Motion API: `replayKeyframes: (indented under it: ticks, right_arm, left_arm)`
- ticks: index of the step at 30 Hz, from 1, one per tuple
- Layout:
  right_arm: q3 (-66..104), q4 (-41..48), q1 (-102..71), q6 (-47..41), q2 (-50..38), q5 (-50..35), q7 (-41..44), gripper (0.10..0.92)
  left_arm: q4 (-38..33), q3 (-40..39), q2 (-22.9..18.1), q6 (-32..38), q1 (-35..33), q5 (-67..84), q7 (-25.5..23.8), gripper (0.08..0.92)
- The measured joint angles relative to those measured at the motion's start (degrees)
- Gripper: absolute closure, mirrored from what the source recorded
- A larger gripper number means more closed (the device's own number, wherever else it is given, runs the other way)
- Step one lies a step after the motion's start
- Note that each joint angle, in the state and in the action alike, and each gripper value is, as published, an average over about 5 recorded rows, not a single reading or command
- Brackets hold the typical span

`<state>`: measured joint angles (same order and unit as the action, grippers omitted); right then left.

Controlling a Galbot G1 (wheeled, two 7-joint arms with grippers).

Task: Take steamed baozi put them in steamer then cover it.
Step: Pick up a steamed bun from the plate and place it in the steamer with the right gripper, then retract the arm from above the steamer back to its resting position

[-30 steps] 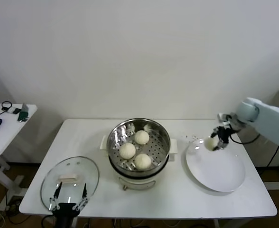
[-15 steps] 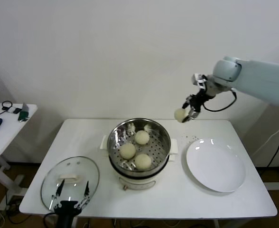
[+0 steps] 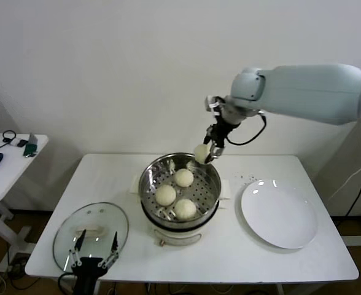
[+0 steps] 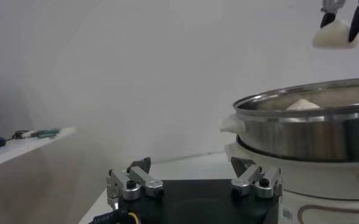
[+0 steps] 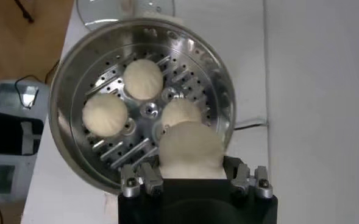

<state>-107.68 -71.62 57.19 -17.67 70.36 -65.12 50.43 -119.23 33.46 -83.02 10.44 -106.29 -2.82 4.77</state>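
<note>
The right end effector (image 3: pixel 205 153) is gripping a smooth, domed, cream-white bun (image 3: pixel 201 153) between its fingers and hanging it over the far rim of the shiny round steamer (image 3: pixel 179 187), where three more buns (image 3: pixel 183 177) are sitting on the perforated tray. The glass lid (image 3: pixel 90 235) with its white bar handle is lying flat on the white bench (image 3: pixel 229 258) near the left end effector (image 3: pixel 94 247), which is standing wide open and holding nothing. Faint writing on the steamer's white base is showing in the left wrist view, too small to read.
</note>
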Motion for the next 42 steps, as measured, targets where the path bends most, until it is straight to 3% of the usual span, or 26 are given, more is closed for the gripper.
replayKeyframes:
  ticks: [27,35,42]
  right_arm:
    - [-3.4,-0.3,-8.3,-0.9,5.5,5.5,-1.3,0.336]
    - [-2.9,-0.2,-8.9,-1.4,5.4,7.1,-0.6,0.211]
    - [-1.7,-0.2,-8.2,-1.3,4.0,8.3,1.0,0.203]
  left_arm:
    - [1.3,0.5,0.8,-0.8,1.4,1.0,-0.1,0.177]
    - [1.4,0.4,0.8,-0.9,1.6,0.9,-0.1,0.177]
    - [1.3,0.2,0.7,-1.2,1.9,0.5,-0.1,0.177]
